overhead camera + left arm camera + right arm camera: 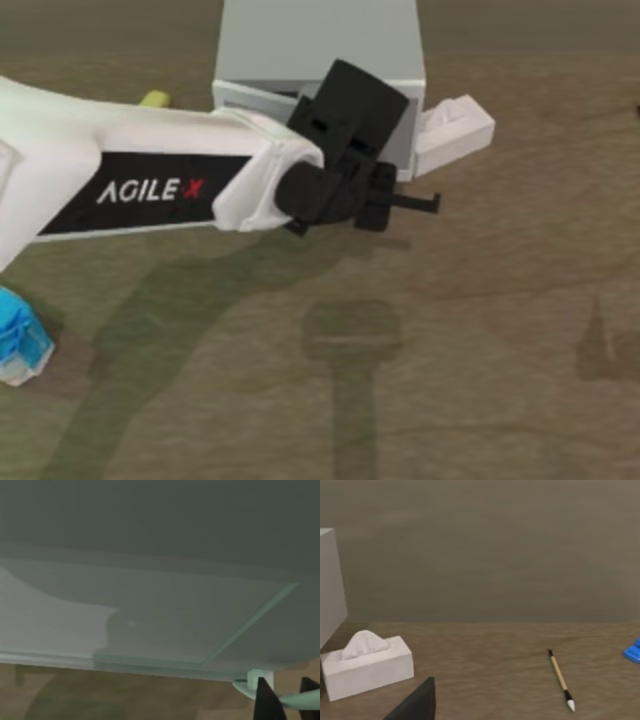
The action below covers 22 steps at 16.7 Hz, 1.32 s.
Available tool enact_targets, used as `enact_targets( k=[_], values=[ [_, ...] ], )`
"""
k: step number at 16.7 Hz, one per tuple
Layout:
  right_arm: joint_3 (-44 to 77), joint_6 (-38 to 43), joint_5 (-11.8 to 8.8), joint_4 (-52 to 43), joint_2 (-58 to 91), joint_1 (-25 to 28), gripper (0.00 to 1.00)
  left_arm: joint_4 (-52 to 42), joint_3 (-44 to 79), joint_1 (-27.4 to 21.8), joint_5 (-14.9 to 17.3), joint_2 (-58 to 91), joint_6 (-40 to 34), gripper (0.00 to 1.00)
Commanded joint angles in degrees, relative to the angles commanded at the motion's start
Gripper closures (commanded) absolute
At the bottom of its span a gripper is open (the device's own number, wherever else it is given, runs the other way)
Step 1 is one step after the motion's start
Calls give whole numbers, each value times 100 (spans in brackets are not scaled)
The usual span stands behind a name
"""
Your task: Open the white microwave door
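- One white microwave (320, 45) sits at the table's far edge, front facing the near side, long axis left-right.
- "AGILE·X" reads along the left arm.
- Left gripper (400, 200) is at the front's right end; its fingertips (265, 700) straddle the microwave door (150, 610) handle (300, 698), jaws spread.
- Right gripper: a dark finger visible at the bottom of the right wrist view.

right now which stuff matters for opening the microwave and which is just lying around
For the job:
white microwave
microwave door
left claw, at the door front

Lying about:
tissue box
brush pen
blue item
yellow item
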Motion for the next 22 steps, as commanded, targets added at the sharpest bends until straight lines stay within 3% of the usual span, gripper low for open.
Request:
enact_targets(
  k=[22],
  values=[
    [0, 0, 0, 0, 0, 0, 0, 128, -225, 46, 167, -146, 214, 100]
  ],
)
